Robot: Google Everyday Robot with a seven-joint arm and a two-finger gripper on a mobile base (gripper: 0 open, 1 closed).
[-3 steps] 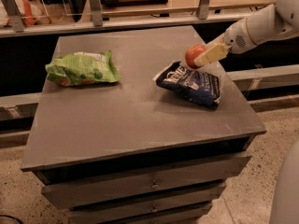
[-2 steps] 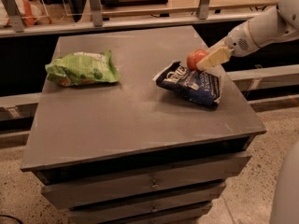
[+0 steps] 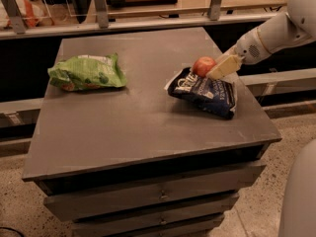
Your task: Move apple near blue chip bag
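The small red-orange apple [image 3: 201, 64] is beside my opening gripper [image 3: 210, 71], at the back edge of the dark navy-blue chip bag [image 3: 206, 94]. The gripper reaches in from the right on a white arm, and one cream finger [image 3: 221, 68] lies across the apple's right side. The other finger is hidden behind the apple. The blue chip bag lies crinkled on the right side of the grey table [image 3: 138, 132]. I cannot tell whether the apple touches the bag.
A light green chip bag [image 3: 86, 73] lies on the left side of the table. The table has drawers below its front edge. A railing and a shelf run behind the table. A pale rounded robot part [image 3: 298, 196] stands at the lower right.
The gripper and the apple have moved down and slightly left, closer to the back edge of the blue chip bag. The green bag has stayed in place, and the blue bag has shifted slightly to the front right.
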